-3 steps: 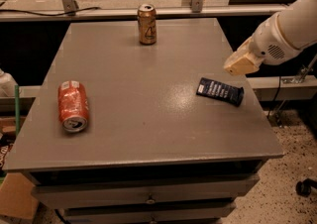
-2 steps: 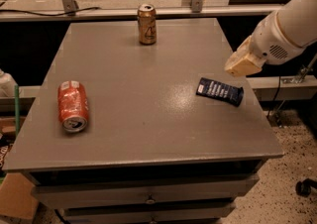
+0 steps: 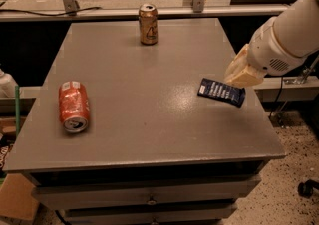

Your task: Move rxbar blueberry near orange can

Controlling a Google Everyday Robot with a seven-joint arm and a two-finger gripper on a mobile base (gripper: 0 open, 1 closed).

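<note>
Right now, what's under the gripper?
The gripper hangs at the table's right edge. Below it lies the right end of the bar, flat on the top. Whether the gripper touches the bar is unclear.

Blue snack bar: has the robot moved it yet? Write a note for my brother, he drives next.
Gripper: at the right edge of the table, just over the right end of the rxbar blueberry. Whether it touches the bar is unclear.
Rxbar blueberry: flat on the table, right side.
Orange can: upright at the far edge, well apart from the bar.
Done: gripper is at the bar.
Left: pick it up and set it beside the orange can.
</note>
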